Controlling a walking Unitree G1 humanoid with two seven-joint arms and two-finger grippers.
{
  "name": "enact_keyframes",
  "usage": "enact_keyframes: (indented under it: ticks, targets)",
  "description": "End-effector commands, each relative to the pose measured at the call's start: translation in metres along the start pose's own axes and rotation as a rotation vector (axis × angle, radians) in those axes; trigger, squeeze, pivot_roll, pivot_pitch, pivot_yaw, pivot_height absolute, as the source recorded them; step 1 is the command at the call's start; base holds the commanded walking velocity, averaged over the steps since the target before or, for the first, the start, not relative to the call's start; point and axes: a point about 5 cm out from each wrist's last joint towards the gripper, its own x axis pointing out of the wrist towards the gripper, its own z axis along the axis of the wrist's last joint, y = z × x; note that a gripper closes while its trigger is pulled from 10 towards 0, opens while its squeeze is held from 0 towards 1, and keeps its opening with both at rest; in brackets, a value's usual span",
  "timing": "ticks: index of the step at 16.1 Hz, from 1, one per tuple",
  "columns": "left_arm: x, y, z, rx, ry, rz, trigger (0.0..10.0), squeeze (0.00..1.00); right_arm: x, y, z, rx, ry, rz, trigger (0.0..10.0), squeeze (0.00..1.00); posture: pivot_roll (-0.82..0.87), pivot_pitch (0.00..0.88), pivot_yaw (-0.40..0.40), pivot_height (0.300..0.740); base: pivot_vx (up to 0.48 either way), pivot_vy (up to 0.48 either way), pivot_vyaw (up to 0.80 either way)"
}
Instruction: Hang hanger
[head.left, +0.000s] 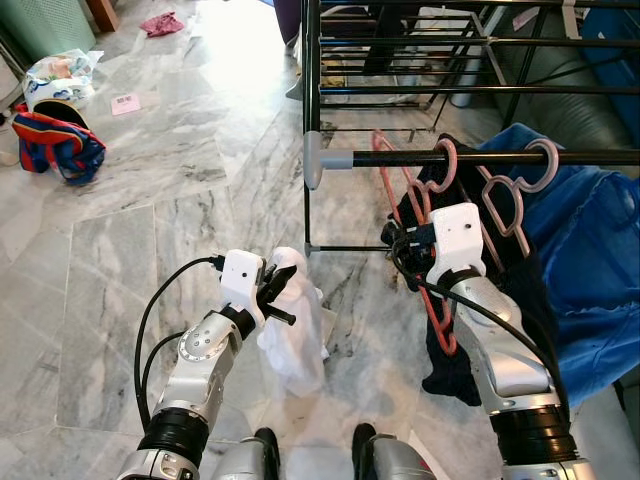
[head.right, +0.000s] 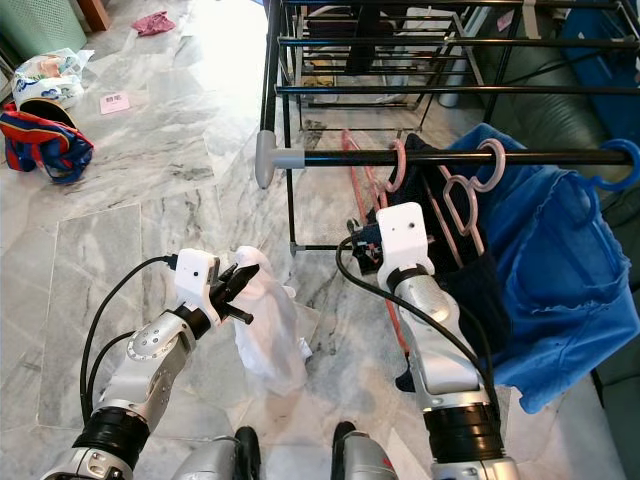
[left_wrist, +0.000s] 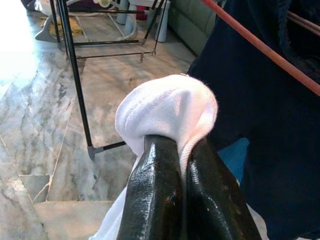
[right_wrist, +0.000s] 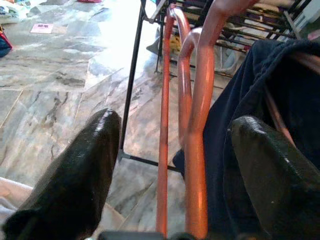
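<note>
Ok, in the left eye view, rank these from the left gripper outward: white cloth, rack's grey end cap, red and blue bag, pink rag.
1. White cloth, pinched in the left gripper.
2. Grey end cap, ahead and to the right, on the rack's rail.
3. Red and blue bag, on the floor far left.
4. Pink rag, farthest, on the floor ahead.

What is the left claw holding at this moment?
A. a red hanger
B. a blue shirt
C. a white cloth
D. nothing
C: the left claw is shut on a fold of white cloth, which hangs from it toward the floor in the eye views.
</note>
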Motion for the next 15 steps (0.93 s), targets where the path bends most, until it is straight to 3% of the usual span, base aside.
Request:
enact_keyframes:
  ticks: [1, 15]
  targets:
    - [0.000, 0.000, 0.001, 0.017, 0.009, -0.014, 10.0, 0.00, 0.001, 0.003, -0.001, 0.027, 0.023, 0.005, 0.0, 0.00, -0.04, 0.245, 0.030, 0.740, 0.000, 0.000, 0.00]
    - [0.001, -0.002, -0.003, 0.025, 0.032, -0.015, 10.0, 0.00, -0.011, -0.010, -0.010, -0.004, 0.128, -0.036, 0.0, 0.00, -0.06, 0.242, 0.020, 0.740, 0.000, 0.000, 0.00]
